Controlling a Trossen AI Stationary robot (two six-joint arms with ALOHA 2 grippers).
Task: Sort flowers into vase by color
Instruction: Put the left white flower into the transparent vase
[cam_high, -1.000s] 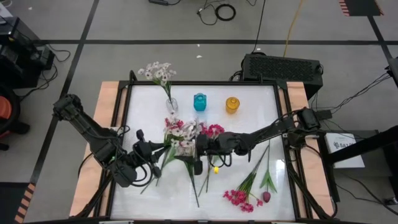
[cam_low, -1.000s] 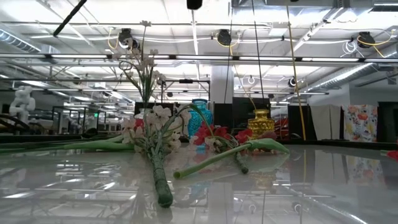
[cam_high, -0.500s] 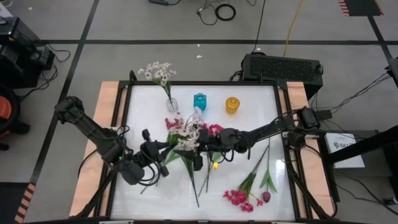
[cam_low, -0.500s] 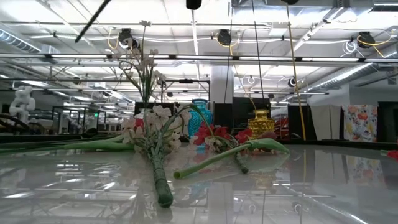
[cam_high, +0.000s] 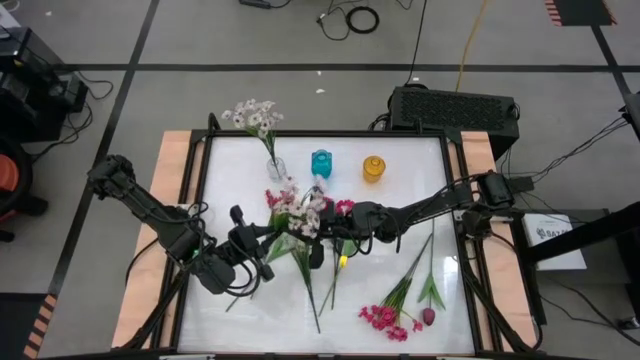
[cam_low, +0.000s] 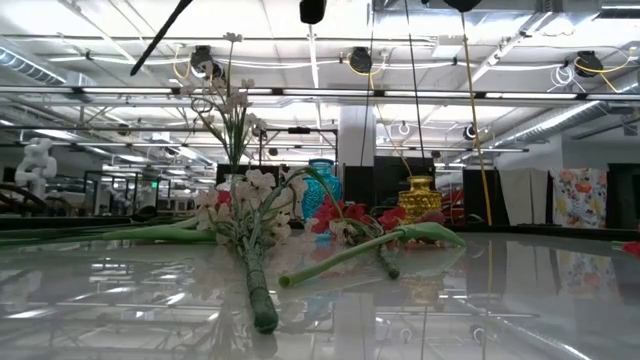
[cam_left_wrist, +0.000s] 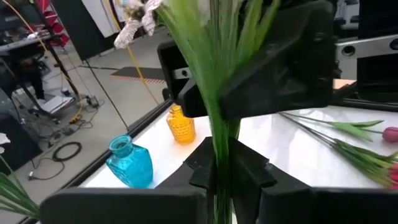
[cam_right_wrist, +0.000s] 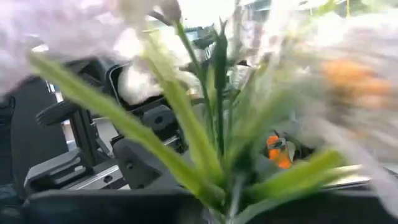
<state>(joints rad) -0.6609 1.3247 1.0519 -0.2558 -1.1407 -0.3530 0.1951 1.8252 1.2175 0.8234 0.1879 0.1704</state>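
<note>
A sprig with white and pale pink blossoms (cam_high: 297, 207) on a green leafy stem is held above the table's middle between both grippers. My left gripper (cam_high: 268, 243) is shut on its stem, coming from the left. My right gripper (cam_high: 322, 232) reaches in from the right and is shut on the leafy part near the blossoms; in the left wrist view the right gripper (cam_left_wrist: 255, 81) shows as a dark body around the stems. A clear vase (cam_high: 276, 168) at the far side holds another white sprig (cam_high: 252, 115). Only dark parts of the grippers show at the top edge of the low view. My left gripper pinches the sprig's green stem (cam_left_wrist: 219, 155) between its two fingers, roughly level from the table's left. The sprig is lifted clear and runs from the fingers toward the right gripper. My right gripper is shut on the leafy stems (cam_right_wrist: 214, 177) just below the blossoms, coming about level from the table's right. Blossoms and leaves spread out past its fingers.
A blue vase (cam_high: 321, 163) and a yellow vase (cam_high: 373, 168) stand beside the clear one. A white sprig (cam_low: 245, 215) and pink flowers (cam_low: 345, 215) lie on the table's middle, stems toward the near edge. A magenta cluster (cam_high: 380, 318) and a maroon tulip (cam_high: 428, 316) lie near right.
My right gripper has shut on the sprig's leafy stems near the blossoms. My left gripper has gone a little toward the table's right with the stem, and the blossoms have shifted slightly toward the far side.
</note>
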